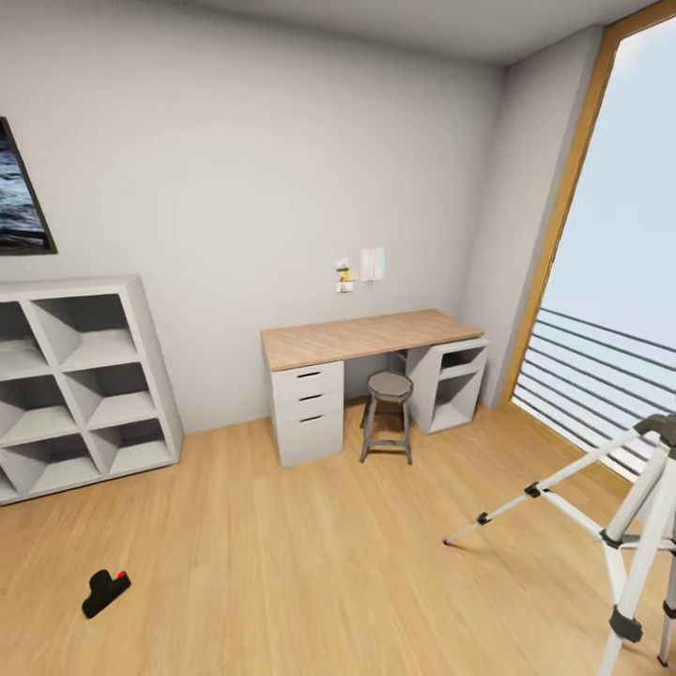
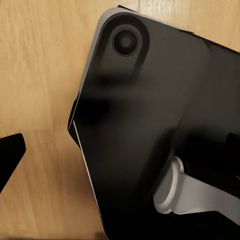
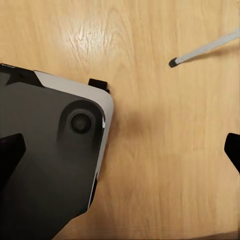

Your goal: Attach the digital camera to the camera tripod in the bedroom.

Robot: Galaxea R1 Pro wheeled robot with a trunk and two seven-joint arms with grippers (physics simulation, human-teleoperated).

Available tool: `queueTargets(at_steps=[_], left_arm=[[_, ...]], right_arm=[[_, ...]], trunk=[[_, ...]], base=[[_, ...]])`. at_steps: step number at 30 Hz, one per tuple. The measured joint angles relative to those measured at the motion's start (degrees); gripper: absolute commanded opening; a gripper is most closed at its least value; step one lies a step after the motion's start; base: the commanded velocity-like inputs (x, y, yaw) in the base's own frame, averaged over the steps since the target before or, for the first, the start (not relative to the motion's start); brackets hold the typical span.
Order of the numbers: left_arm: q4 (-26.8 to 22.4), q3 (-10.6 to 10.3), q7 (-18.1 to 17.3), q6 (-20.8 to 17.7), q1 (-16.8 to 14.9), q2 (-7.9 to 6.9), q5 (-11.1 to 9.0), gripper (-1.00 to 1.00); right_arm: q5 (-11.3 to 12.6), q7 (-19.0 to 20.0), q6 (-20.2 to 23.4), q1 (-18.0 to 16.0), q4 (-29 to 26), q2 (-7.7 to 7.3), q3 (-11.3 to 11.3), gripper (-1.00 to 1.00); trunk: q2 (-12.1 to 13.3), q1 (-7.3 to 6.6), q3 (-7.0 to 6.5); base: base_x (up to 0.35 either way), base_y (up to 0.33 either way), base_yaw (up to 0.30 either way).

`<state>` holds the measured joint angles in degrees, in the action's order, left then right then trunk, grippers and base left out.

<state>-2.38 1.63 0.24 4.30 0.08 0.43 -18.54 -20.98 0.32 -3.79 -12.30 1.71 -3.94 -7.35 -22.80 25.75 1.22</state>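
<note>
The digital camera (image 1: 105, 592), small and black with a red spot, lies on the wood floor at the lower left of the head view. At the right edge stands the camera tripod (image 1: 648, 526), silver-legged with black joints, one leg reaching out toward the room's middle. In the right wrist view, one tripod foot (image 3: 173, 62) rests on the floor. My right gripper (image 3: 120, 152) hangs open over bare floor, its dark fingertips (image 3: 10, 155) far apart. My left gripper (image 2: 120, 155) shows one fingertip (image 2: 10, 155) at the picture's edge, set wide, with nothing held.
A wooden-top desk (image 1: 366, 338) with white drawers and a round stool (image 1: 388, 413) stands against the far wall. A white cube shelf (image 1: 80, 385) is at the left, a tall window (image 1: 620, 253) at the right. My dark base (image 3: 45, 150) shows below both wrists.
</note>
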Motion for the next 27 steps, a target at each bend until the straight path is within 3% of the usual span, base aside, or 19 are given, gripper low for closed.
queueTargets(at_steps=[27], left_arm=[[0.01,-0.01,-0.24,-0.14,0.00,-0.18,-0.02,1.00]], right_arm=[[-0.01,0.00,-0.51,0.00,-0.02,-0.15,0.09,1.00]], trunk=[[-0.01,0.00,0.00]], base=[[-0.001,0.003,0.283]])
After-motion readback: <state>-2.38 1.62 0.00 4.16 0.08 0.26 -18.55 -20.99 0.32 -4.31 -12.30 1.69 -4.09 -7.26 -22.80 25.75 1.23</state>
